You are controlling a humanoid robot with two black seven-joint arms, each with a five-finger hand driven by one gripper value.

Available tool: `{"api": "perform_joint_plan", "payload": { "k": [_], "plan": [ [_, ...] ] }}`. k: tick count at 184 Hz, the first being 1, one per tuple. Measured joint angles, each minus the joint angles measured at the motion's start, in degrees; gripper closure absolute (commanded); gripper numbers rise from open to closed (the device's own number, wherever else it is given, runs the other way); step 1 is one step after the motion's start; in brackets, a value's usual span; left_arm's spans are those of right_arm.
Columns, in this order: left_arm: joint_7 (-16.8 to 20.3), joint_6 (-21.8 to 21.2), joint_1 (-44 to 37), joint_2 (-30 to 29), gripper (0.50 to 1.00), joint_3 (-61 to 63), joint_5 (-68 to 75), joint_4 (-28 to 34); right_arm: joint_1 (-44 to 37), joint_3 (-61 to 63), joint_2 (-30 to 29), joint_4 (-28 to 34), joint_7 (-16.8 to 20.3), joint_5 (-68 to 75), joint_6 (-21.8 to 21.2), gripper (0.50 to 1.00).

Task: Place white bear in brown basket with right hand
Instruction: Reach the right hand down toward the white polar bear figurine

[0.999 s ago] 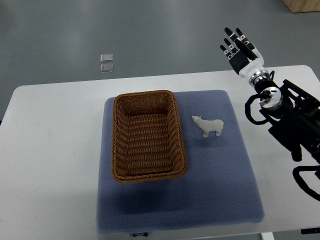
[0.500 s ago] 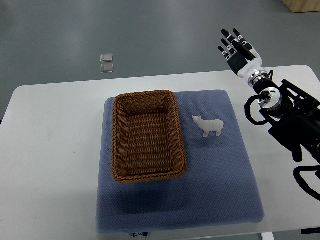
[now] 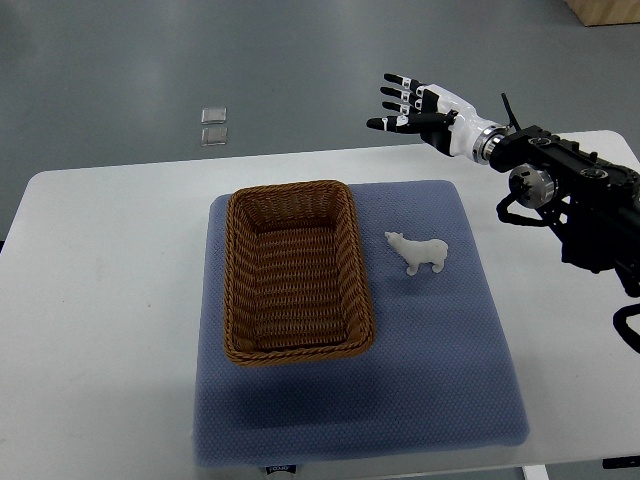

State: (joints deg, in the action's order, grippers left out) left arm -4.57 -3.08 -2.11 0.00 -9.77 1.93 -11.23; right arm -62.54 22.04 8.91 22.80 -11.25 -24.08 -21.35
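Right robot hand (image 3: 415, 105), fingers spread and empty, hovers beyond the counter (image 3: 110, 270); bear (image 3: 418, 252) beside basket (image 3: 295, 270); arm cut off at right.

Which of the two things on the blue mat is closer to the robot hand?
The white bear: it stands right of the brown basket, nearer the right hand.

The right hand (image 3: 420, 105) is showing a white palm and black fingers (image 3: 398, 90) with pale joint bands; a silver wrist ring is joining a black arm (image 3: 580, 200) that is carrying looping black cables.
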Motion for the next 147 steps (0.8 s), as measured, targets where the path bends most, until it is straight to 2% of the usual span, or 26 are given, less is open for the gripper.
{"api": "perform_joint_plan", "payload": {
  "k": [37, 55, 78, 103, 123, 147],
  "plan": [
    [0.0, 0.0, 0.0, 0.0, 0.5, 0.1, 0.0, -0.5, -7.0, -9.6, 4.2, 4.2, 0.4, -21.6, -4.2, 0.534],
    [0.0, 0.0, 0.0, 0.0, 0.5, 0.2, 0.0, -0.5, -9.7, -13.5, 6.6, 7.2, 2.4, -28.2, -6.5, 0.534],
    [0.0, 0.0, 0.0, 0.0, 0.5, 0.2, 0.0, -0.5, -11.6, -15.2, 9.8, 12.1, 8.1, -30.0, -9.7, 0.534],
    [0.0, 0.0, 0.1, 0.0, 0.5, 0.3, 0.0, -0.6, -11.8, -15.3, 13.6, 20.2, 13.7, -30.0, -10.3, 0.534],
    [0.0, 0.0, 0.2, 0.0, 0.5, 0.3, 0.0, -0.6, -11.3, -15.4, 16.2, 26.3, 16.4, -29.5, -10.2, 0.534],
    [0.0, 0.0, 0.3, 0.0, 0.5, 0.3, 0.0, -0.6, -10.6, -15.4, 17.8, 29.1, 18.1, -26.8, -9.6, 0.534]
  ]
}}
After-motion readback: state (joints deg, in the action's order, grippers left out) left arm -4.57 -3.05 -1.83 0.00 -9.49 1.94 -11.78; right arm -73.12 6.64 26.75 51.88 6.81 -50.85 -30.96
